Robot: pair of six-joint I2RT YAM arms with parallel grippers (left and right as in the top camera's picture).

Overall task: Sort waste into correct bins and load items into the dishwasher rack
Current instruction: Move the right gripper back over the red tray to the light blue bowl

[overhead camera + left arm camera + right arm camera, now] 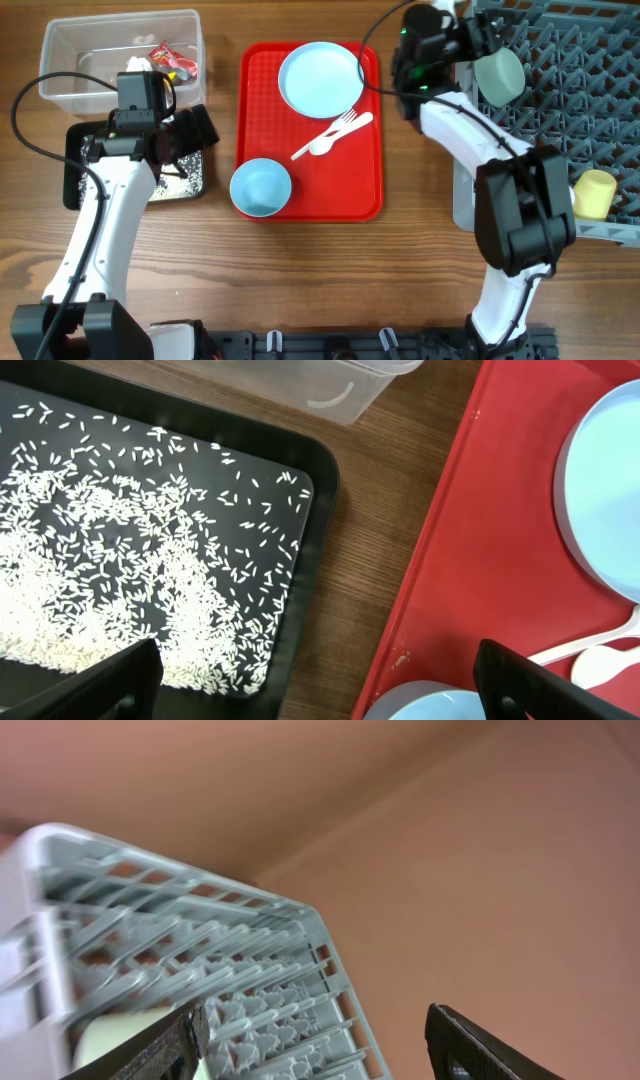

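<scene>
The counter (400, 280) is grained wood; the red serving tray (262, 120) is glossy plastic; the black tray (318, 510), clear tub (100, 70) and dishwasher rack (590, 100) are plastic too.

The gripper (315, 1020) is open, its two dark fingers (150, 1050) standing wide apart at the bottom edge with nothing between them. Behind the left finger sits the grey rack (200, 950), seen tilted, with its rows of pegs running away toward the lower right. A pale cup (115, 1038) shows partly in the rack, just beside that finger. A plain brown backdrop (480, 850) with a faint seam fills the rest.
</scene>
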